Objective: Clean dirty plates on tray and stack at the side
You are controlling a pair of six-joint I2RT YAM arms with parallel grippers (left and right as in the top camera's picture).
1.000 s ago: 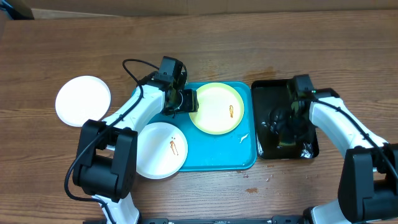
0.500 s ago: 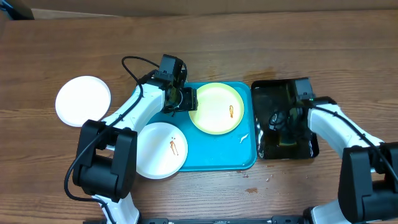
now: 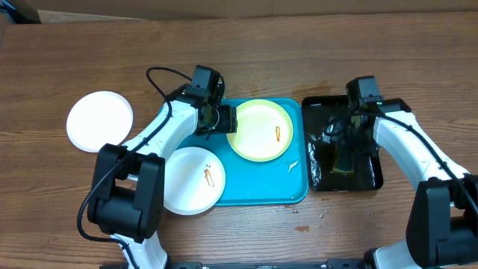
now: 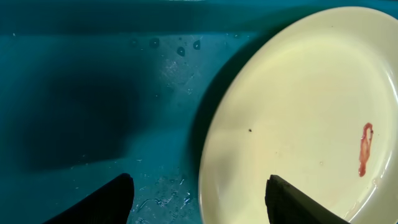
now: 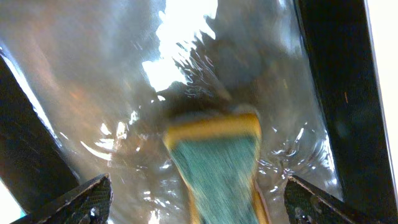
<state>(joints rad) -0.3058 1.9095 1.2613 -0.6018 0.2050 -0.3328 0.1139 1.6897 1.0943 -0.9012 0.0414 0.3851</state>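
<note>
- Three plates (image 3: 260,130) in total. The pale yellow-green one lies inside the cyan tray (image 3: 261,190), in its upper right part, with a small orange-red smear (image 4: 366,148) right of its middle.
- A white plate (image 3: 193,179) with a little orange smear sits over the tray's lower-left corner, partly on the rim and partly off it.
- The other white plate (image 3: 99,121) is on the wooden table (image 3: 299,45), well off to the tray's left, and looks clean from overhead.
- The left gripper (image 4: 199,205) hangs low over the tray's upper left. Its fingers are apart, one over bare wet tray floor and the other over the yellow-green plate's left edge, gripping nothing.
- A black tray (image 3: 317,112) sits just beside the cyan tray's right edge, with shiny water in it.
- A sponge (image 5: 217,162), yellow with a green face, lies in that water.
- The right gripper (image 5: 202,202) is down over the black tray. Its fingers are spread wide with the sponge between them, and neither is pressing on it.
- A small white scrap (image 3: 293,166) lies on the cyan tray near its lower right.
</note>
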